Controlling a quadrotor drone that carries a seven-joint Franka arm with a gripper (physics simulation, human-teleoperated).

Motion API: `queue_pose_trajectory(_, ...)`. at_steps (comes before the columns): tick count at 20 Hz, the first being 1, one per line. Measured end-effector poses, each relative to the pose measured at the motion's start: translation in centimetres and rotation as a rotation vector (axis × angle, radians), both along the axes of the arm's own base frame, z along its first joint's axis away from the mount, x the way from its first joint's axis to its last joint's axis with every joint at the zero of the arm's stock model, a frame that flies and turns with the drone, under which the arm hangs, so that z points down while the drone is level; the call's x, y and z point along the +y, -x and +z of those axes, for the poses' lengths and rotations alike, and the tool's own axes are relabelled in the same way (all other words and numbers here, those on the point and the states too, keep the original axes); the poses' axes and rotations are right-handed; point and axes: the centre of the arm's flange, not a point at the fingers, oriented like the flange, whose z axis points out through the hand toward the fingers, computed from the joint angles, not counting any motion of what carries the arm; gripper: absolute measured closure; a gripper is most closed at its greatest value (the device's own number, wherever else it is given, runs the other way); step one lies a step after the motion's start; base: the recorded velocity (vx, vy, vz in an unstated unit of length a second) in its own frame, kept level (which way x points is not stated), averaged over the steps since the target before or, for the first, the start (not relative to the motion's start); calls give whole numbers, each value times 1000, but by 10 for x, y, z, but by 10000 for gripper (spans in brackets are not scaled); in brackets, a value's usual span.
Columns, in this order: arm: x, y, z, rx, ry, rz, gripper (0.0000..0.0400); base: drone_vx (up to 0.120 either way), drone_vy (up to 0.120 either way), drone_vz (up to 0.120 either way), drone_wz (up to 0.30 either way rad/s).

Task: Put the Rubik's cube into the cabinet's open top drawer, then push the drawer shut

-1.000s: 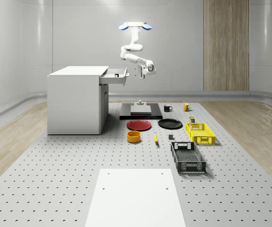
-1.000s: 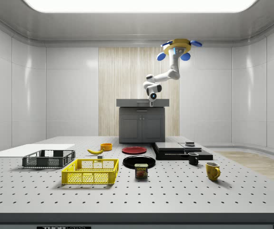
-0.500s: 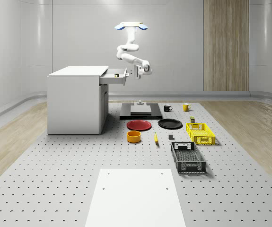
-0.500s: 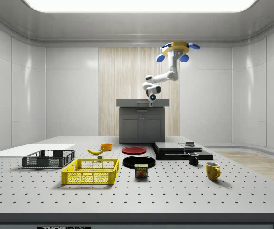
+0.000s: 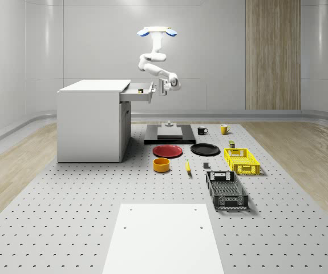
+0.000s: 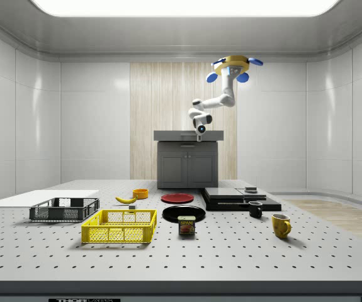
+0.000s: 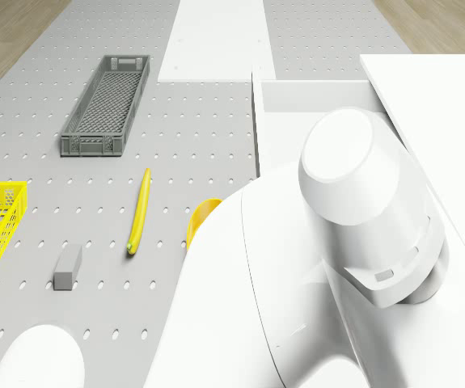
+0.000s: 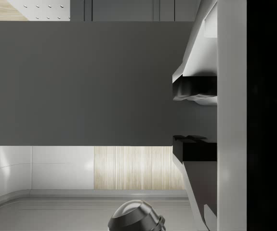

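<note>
The pincer is open, with its two fingers apart and nothing between them. It points sideways at the grey front of the drawer, right up close, but I cannot tell if it touches. In the whole-scene view the pincer is just beside the drawer front, on the side away from the cabinet. The drawer is pulled out from the top of the cabinet. A small dark and yellow thing sits inside it, and that looks like the cube. The arm bends up from the pincer to the drone. The drone hovers high in the air, above the drawer front and just past the end of the cabinet. The cabinet stands on the bench, near its far edge and toward the whole-scene view's left. Behind the drawer, by the far edge, lies a flat black slab. Near that are a black mug and a yellow mug. In the middle of the bench are a red plate and a black plate, side by side. A little nearer are an orange bowl and a banana. Toward the bench's edge on the whole-scene view's right sit a yellow crate and then a grey crate. A white board lies flat at the near edge.
</note>
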Motion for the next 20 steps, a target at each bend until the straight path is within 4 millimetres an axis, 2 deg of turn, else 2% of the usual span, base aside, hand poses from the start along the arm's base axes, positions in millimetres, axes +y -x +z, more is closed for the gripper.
queue_pose_trajectory(7, 34, 2, 0, 12, 1, 0, 294, 0, 0, 0, 0)
queue_pose_trajectory(9, 42, 14, 3, 44, 1, 1, 294, 0, 0, 0, 0)
queue_pose_trajectory(12, 58, 9, 2, 27, 1, 1, 295, 0, 0, 0, 0)
queue_pose_trajectory(13, 61, 23, 6, 62, 2, 2, 295, 0, 0, 0, 0)
queue_pose_trajectory(19, 94, 12, 4, 23, 1, 1, 295, 0, 0, 0, 0)
queue_pose_trajectory(20, 100, 15, 5, 48, 0, 2, 295, 0, 0, 0, 0)
